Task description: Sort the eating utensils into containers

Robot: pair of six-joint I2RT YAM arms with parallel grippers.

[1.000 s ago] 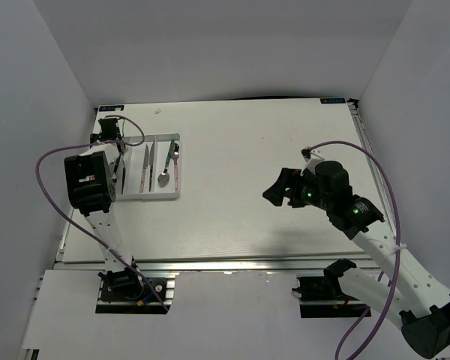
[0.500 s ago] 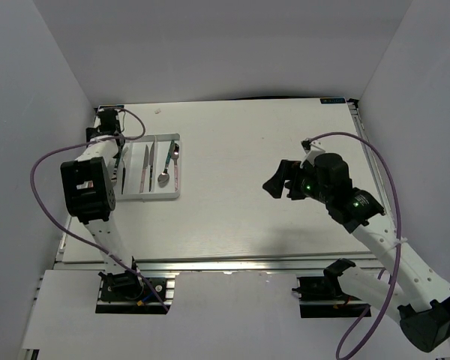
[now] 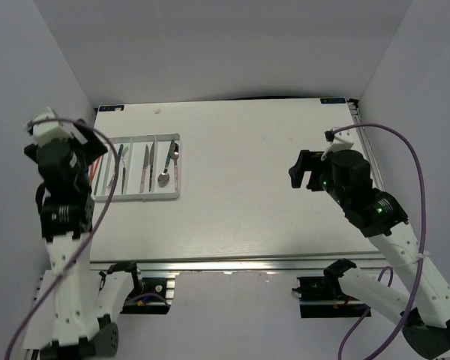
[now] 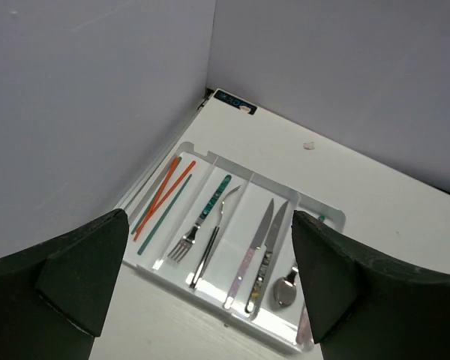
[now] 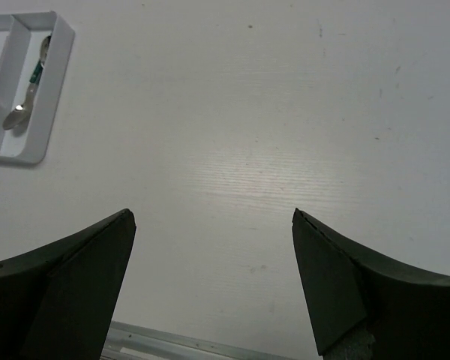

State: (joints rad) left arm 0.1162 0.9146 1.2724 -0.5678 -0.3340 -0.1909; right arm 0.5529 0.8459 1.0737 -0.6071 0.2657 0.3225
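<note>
The white tray [image 3: 174,196] lies at the table's far left. Its slots hold red and teal chopsticks [image 4: 161,201], two forks [image 4: 204,232], two knives [image 4: 259,247] and a spoon [image 4: 285,291] beside a pink handle. My left gripper [image 4: 208,244] is open and empty, held high above the tray's near-left side; it also shows in the top view [image 3: 81,150]. My right gripper [image 5: 212,225] is open and empty over bare table at the right [image 3: 304,171]. In the right wrist view the tray's corner [image 5: 49,127] holds a teal-handled spoon [image 5: 28,88].
White walls close in the left, back and right of the table. A metal rail [image 3: 232,264] runs along the near edge. A small white speck [image 3: 158,111] lies near the back edge. Purple cables [image 3: 405,157] loop off both arms.
My left arm has pulled back from the tray's far-left corner and risen high at the near left. My right gripper has drawn back to the right.
</note>
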